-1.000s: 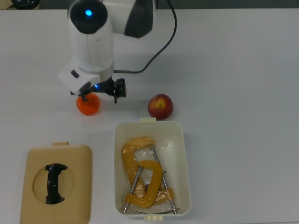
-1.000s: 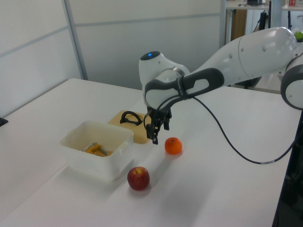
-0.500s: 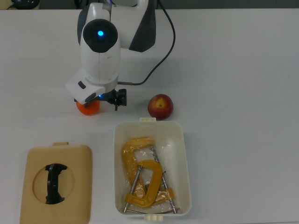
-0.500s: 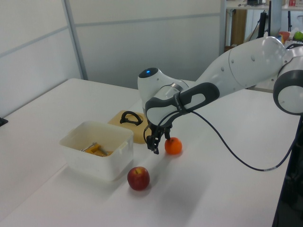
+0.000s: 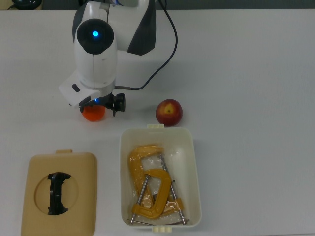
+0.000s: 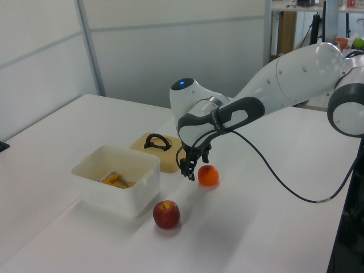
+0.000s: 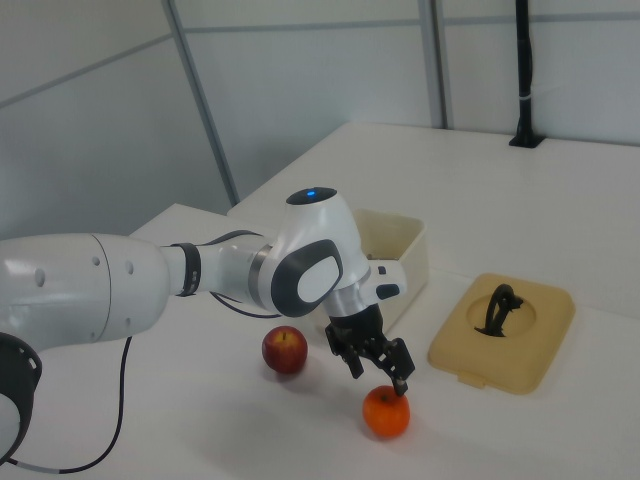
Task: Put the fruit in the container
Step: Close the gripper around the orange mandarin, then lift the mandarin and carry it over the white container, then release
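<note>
Flat tan lid with a black handle (image 5: 58, 192): lies on the white worktop (image 5: 256, 98) at the top view's lower left, well apart from the fruit; in the right view it sits at the right (image 7: 503, 332).
Glossy orange round fruit (image 5: 93, 113): rests on the worktop, partly hidden under the arm in the top view; fully visible in the left view (image 6: 208, 176) and the right view (image 7: 386, 412).
Black two-finger pincer (image 7: 378, 366): hangs just above the orange fruit with its fingers spread apart, holding nothing; in the left view (image 6: 190, 171) the fingers reach down beside the fruit on the left view's left.
White robot arm (image 5: 96, 54): comes in from the top edge of the top view, a blue light lit on its upper housing.
Deep cream-white rectangular plastic box (image 5: 196, 177): stands open, right of the lid in the top view, near the red fruit.
Orange-yellow metal clamps (image 5: 150, 184): lie inside the box.
Red apple with a yellow patch (image 5: 169, 112): on the worktop just beyond the box's short end, apart from the orange fruit.
</note>
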